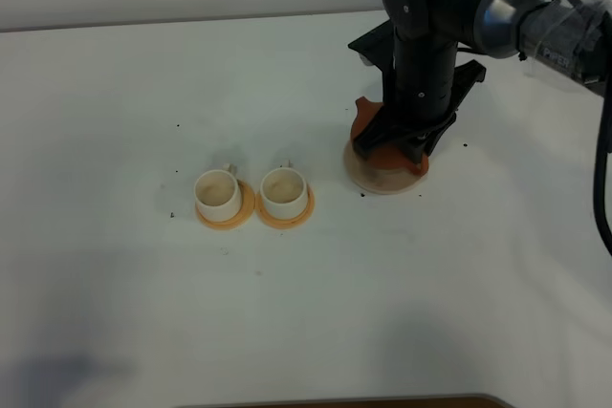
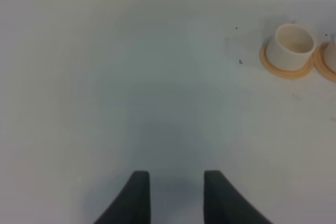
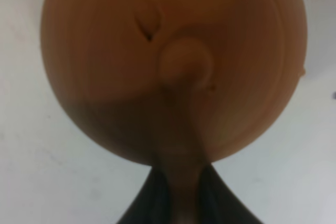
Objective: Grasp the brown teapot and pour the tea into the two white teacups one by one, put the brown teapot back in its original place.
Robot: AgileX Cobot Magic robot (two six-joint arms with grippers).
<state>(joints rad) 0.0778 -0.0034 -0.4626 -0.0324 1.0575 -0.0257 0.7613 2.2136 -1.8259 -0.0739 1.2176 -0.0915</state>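
Right gripper [image 3: 181, 192] is clamping its fingers on the loop handle [image 3: 181, 145] of the brown teapot [image 3: 173, 51], which is sitting upright over the pale cream coaster [image 1: 382, 181]. The two white teacups [image 1: 217, 193] [image 1: 283, 193] are standing side by side on orange coasters [image 1: 226, 220], well apart from the cream coaster on the left arm's side. Left gripper [image 2: 177, 195] is hanging with fingers spread, holding nothing, over the white table [image 2: 105, 77].

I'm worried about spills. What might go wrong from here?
The right gripper pinches only the thin handle of the brown teapot, so it may swing or slip when lifted. Nothing holds its lid, which might drop off when tilted. The two white teacups stand close together, so a pour may miss.
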